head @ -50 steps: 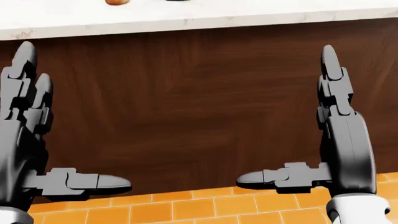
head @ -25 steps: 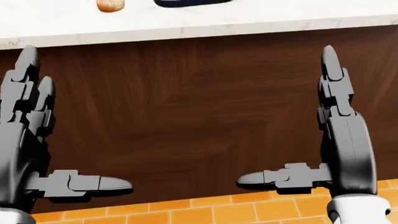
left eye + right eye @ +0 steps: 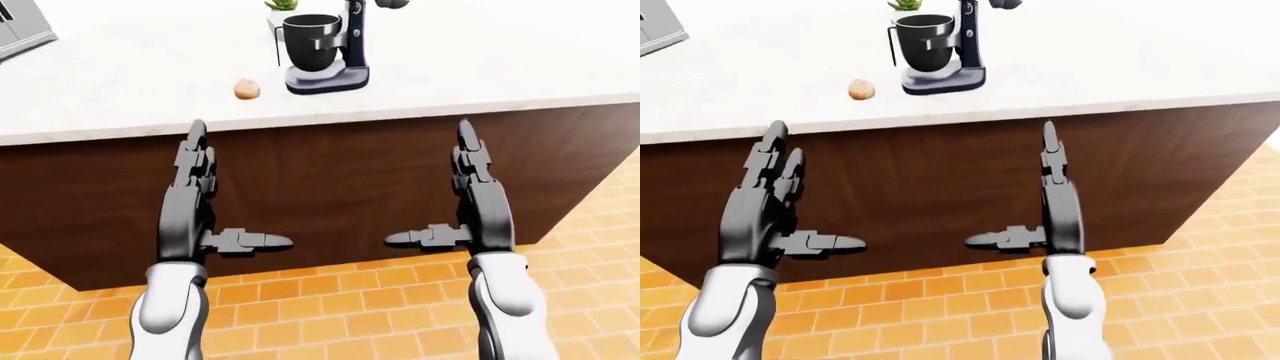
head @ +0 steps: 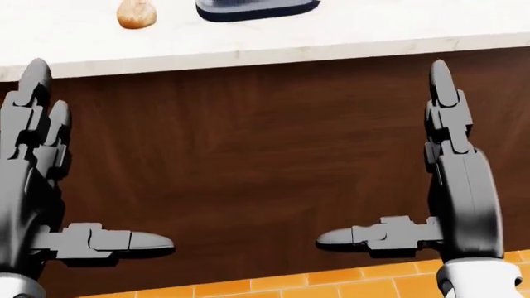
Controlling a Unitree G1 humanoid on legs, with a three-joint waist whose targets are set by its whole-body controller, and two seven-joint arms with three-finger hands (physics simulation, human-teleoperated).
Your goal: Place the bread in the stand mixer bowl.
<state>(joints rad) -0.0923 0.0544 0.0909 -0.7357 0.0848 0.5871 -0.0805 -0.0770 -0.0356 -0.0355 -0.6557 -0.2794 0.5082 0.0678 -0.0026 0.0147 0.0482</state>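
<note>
In the left-eye view, the stand mixer [image 3: 330,45] stands on the white tabletop [image 3: 140,82] near the top of the picture, its dark bowl [image 3: 311,43] seated on the base. The bread [image 3: 246,90] lies on the tabletop just left of the stand mixer's base, apart from it, and nothing touches it. Below the stand mixer, against the dark wood cabinet face [image 3: 330,180], both hands are raised. The left hand [image 3: 195,202] and the right hand [image 3: 475,202] are spread wide — fingers straight up, thumbs pointing toward each other — and each is empty. Orange floor tiles [image 3: 330,315] lie under the arms.

In the head view, only the stand mixer's base [image 4: 256,7] shows, at the top edge, with the bread [image 4: 137,15] to its left on the tabletop. The left hand [image 4: 37,180] and right hand [image 4: 452,180] fill the sides, open and clear of everything.

In the right-eye view, a green plant [image 3: 905,6] shows just behind the stand mixer's bowl — both hands again open and holding nothing.
</note>
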